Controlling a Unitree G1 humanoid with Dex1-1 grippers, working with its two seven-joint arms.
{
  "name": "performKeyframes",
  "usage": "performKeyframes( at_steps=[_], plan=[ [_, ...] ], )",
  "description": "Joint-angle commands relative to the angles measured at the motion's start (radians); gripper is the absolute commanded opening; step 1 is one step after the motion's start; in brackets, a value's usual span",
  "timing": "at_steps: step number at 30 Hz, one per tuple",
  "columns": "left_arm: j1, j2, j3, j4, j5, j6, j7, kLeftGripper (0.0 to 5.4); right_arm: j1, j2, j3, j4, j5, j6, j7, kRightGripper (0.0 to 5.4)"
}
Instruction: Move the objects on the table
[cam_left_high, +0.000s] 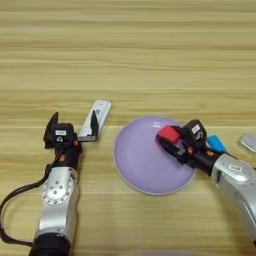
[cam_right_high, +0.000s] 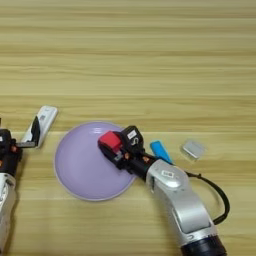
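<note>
My right gripper (cam_left_high: 174, 139) is opening on the small red cube (cam_left_high: 168, 133), letting it go over the right part of the lilac plate (cam_left_high: 140, 162). Whether the cube touches the plate I cannot tell. The long white bar (cam_left_high: 98, 114) lies slanted on the table (cam_left_high: 130, 60), left of the plate. My left gripper (cam_left_high: 74, 121) stands open at the bar's near end, one finger (cam_left_high: 94, 123) above the bar and the other well to its left. The silver-grey block (cam_right_high: 193, 149) rests on the wood to the right, apart from both grippers.
A small blue piece (cam_right_high: 161, 151) lies just right of the plate, close beside my right forearm. Black cables trail from both arms near the table's front edge. The far half of the table shows only wood.
</note>
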Motion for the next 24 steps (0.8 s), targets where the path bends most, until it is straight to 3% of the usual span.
performKeyframes(
  at_steps=[1,11,24],
  plan=[
    [0.004,-0.003,-0.01,-0.002,0.009,0.01,-0.001,5.4,-0.008,-0.005,0.015,0.011,-0.02,-0.008,0.009,2.63],
    [0.008,-0.001,-0.019,-0.008,0.007,0.011,-0.004,5.4,0.005,-0.015,0.025,-0.02,-0.035,-0.053,0.021,3.69],
    [0.009,-0.002,-0.02,-0.01,0.006,0.012,0.0,5.4,0.017,-0.028,0.024,-0.02,-0.042,-0.038,0.024,4.98]
  ],
)
